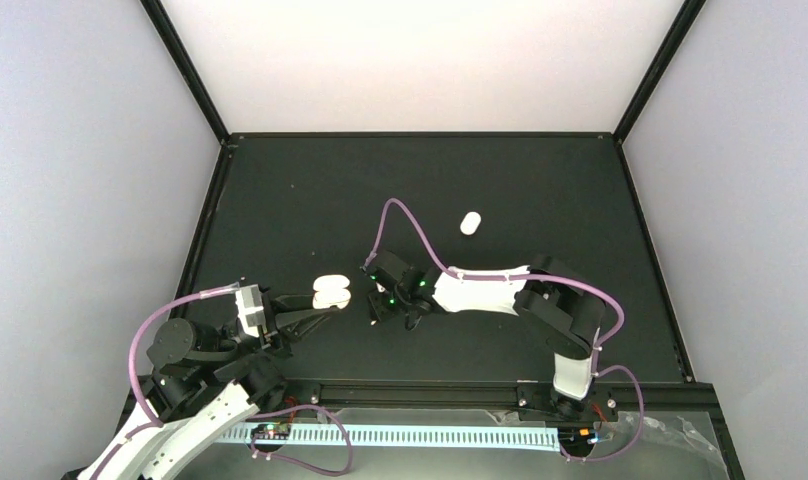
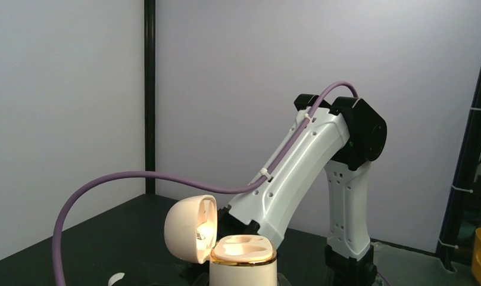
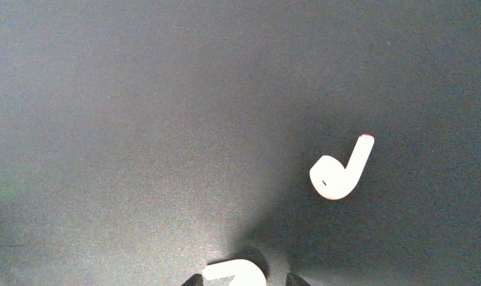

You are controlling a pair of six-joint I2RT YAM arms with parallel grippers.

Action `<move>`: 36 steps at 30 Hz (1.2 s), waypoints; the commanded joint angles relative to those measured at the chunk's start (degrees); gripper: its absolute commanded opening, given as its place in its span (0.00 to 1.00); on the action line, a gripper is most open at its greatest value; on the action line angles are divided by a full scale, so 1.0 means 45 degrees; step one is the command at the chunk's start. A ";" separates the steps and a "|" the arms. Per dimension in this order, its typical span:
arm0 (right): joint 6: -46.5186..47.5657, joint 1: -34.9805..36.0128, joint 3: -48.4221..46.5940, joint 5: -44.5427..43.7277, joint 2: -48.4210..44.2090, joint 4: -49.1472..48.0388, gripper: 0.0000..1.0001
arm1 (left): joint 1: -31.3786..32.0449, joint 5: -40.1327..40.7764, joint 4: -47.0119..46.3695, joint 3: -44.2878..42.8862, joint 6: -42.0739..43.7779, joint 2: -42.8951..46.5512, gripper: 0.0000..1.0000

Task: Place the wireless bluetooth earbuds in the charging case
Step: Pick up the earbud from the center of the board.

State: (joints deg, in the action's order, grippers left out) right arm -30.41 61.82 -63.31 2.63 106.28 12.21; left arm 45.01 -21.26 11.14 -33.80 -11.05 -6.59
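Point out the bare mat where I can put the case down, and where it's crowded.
Free: the mat's far-left corner, between the back edge and the case, and its far-right corner, behind the right arm and right of the capsule. Crowded: the middle, where the case, left gripper, right gripper and earbuds sit close together.

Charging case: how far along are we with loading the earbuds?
Done: the charging case stands open in the left gripper, and both wells look empty. In hand: one earbud sits between the fingertips of the right gripper. Left: seat it, then fetch the other earbud lying on the mat.
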 commanded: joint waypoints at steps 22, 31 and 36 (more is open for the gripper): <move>0.0072 0.0109 0.0014 -0.0760 0.0328 0.0195 0.17 | 0.0016 0.0234 0.0169 0.0168 0.0096 0.0107 0.02; -0.0039 0.0109 0.0957 -0.1898 -0.0607 0.0069 0.14 | 0.0016 0.0289 0.0101 0.0282 0.0092 0.0048 0.02; -0.0124 0.0009 0.1763 -0.2725 -0.1339 0.0061 0.13 | 0.0016 0.0288 0.0025 0.0324 0.0129 -0.0051 0.02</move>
State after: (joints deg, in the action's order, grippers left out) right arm -30.41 62.02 -58.06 -4.60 103.39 12.08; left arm 45.01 -20.69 11.16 -32.42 -11.05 -6.39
